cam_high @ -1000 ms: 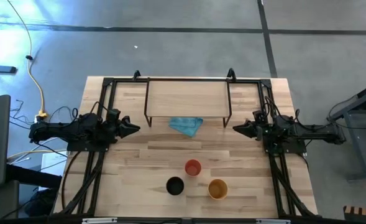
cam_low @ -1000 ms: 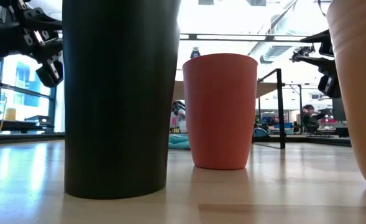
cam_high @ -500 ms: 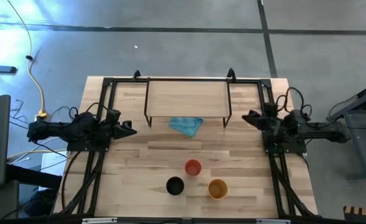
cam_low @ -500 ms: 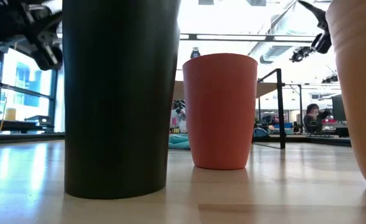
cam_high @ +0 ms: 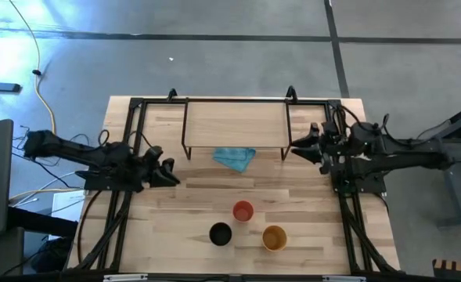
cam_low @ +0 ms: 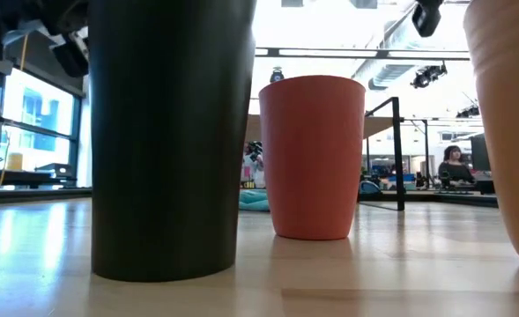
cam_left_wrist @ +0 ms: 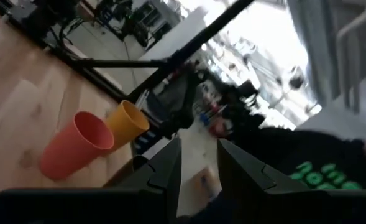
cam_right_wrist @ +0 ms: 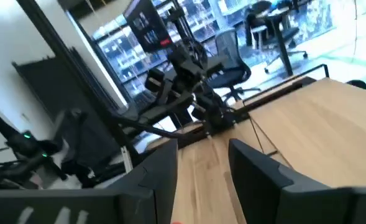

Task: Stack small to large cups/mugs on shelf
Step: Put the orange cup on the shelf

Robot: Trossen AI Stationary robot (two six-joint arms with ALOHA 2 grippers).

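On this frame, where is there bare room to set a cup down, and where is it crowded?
The low light-wood shelf has a bare top. Bare tabletop also lies left of the tall black plastic cup, and between the crumpled light blue cloth and the small red-orange cup. It is crowded at the front, where those cups and the yellow-orange cup cluster.

Red-orange cup, yellow-orange cup, black cup; light-blue cloth; light-wood shelf.

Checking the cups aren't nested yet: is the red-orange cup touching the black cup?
Apart. The high view shows bare tabletop between the red-orange cup and the black cup; the low view also shows a gap between them.
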